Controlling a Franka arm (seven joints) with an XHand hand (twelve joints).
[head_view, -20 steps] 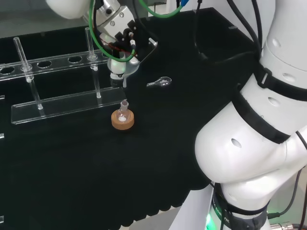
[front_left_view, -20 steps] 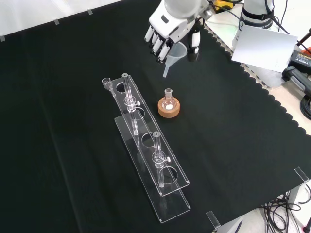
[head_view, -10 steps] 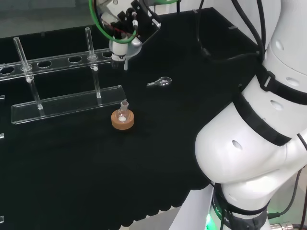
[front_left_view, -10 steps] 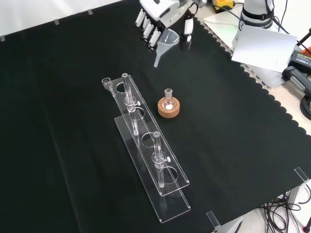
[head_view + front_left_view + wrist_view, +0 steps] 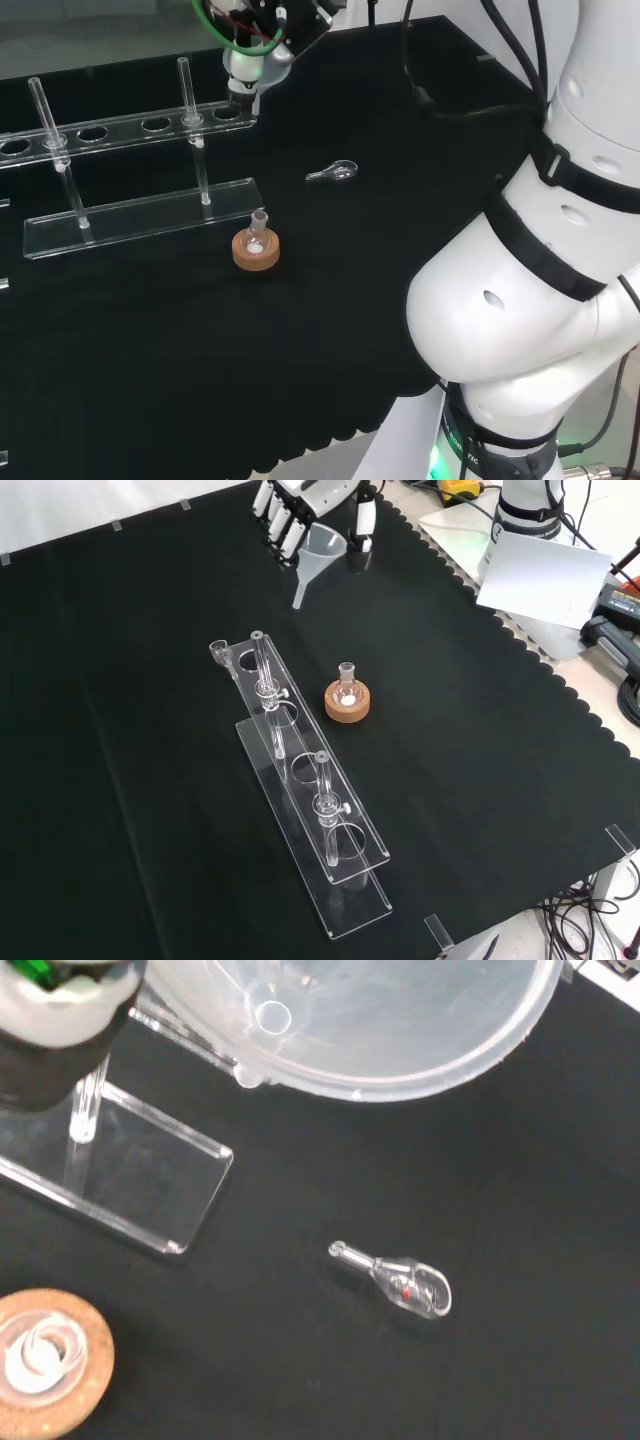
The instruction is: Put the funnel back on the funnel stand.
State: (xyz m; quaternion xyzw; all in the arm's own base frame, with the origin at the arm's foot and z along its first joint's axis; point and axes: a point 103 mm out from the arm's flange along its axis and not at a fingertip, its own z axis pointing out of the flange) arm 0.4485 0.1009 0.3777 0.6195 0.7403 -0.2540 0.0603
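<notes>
Black cloth (image 5: 150, 810), translucent white funnel (image 5: 318, 552), clear stand (image 5: 300, 780), tan cork ring (image 5: 347, 702)

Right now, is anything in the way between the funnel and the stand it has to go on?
Nothing visible is. The hand holds the funnel in the air near the funnel stand's end hole; the small flask on its cork ring stands off to the side.

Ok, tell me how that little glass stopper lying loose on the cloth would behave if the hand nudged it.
The stopper lies on its side, rounded bulb and thin stem, so it would probably roll or swing round rather than slide straight. It looks like thin clear glass, so likely light and fragile. The black cloth may slow it a little.
</notes>
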